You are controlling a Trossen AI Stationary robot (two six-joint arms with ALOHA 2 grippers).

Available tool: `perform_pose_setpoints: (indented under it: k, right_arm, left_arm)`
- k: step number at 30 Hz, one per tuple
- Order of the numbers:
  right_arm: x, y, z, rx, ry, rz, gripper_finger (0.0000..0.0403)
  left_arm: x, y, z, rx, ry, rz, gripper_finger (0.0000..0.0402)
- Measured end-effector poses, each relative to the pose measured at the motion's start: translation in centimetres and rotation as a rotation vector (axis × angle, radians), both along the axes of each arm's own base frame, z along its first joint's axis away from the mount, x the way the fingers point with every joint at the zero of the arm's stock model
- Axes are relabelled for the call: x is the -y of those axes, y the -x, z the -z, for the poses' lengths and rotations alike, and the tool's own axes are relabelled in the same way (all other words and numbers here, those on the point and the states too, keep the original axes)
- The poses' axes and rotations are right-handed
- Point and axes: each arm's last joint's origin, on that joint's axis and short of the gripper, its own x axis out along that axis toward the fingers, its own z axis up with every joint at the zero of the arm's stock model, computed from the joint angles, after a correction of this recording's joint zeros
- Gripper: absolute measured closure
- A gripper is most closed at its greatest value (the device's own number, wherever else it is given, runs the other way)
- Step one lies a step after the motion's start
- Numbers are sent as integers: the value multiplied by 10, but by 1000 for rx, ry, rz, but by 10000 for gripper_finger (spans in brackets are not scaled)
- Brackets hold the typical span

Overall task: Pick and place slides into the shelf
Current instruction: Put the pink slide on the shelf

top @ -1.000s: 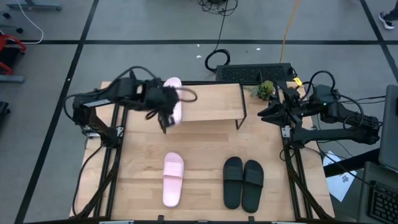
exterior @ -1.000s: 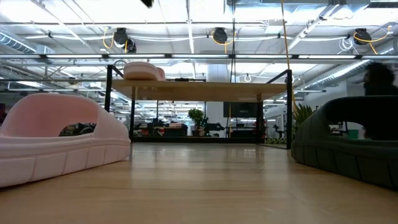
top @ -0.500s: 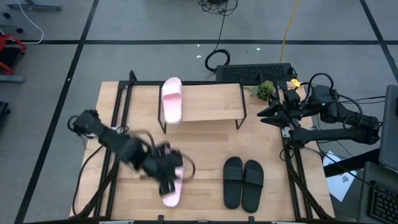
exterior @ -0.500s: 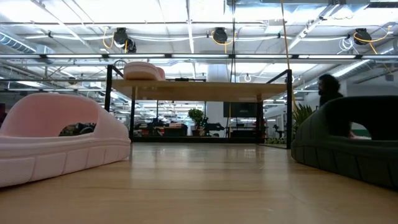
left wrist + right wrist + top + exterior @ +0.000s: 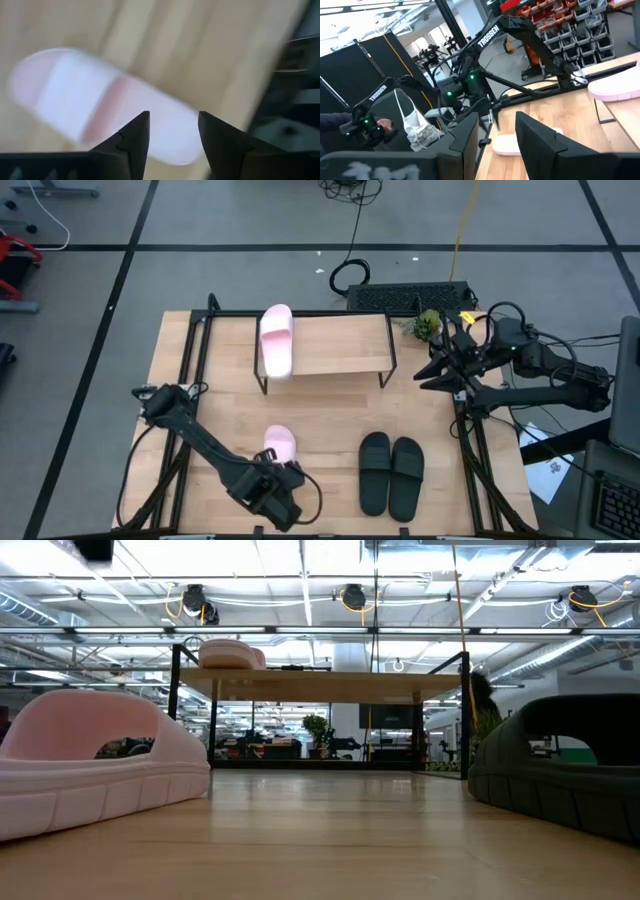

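**Left arm low over second pink slide**

High view: left gripper stretched over the front pink slide; another pink slide on the shelf; black pair untouched; right gripper parked aside.
Wrist views: both sets of fingers parted, empty.

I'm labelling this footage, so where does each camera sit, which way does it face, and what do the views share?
High: overhead, looking down on the table; both arms show.
Low: at tabletop height, facing the shelf; no arm shows.
Left wrist: on the left arm, facing the pink slide past the open left tool.
Right wrist: on the right arm, facing across the table past the open right tool.
All four share that slide.
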Motion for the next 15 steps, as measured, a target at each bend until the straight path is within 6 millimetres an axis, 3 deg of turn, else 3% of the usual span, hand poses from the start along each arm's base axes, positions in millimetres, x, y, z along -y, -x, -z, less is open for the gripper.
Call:
perform_pose_setpoints:
  k: [6, 15]
  right_arm:
    - [0, 0, 1, -15, -20, 0, 282]
    - [0, 0, 1, -5, 5, -1, 282]
  left_arm:
    - [-12, 7, 0, -42, -171, 10, 234]
    - [-13, 7, 1, -58, -215, 102, 234]
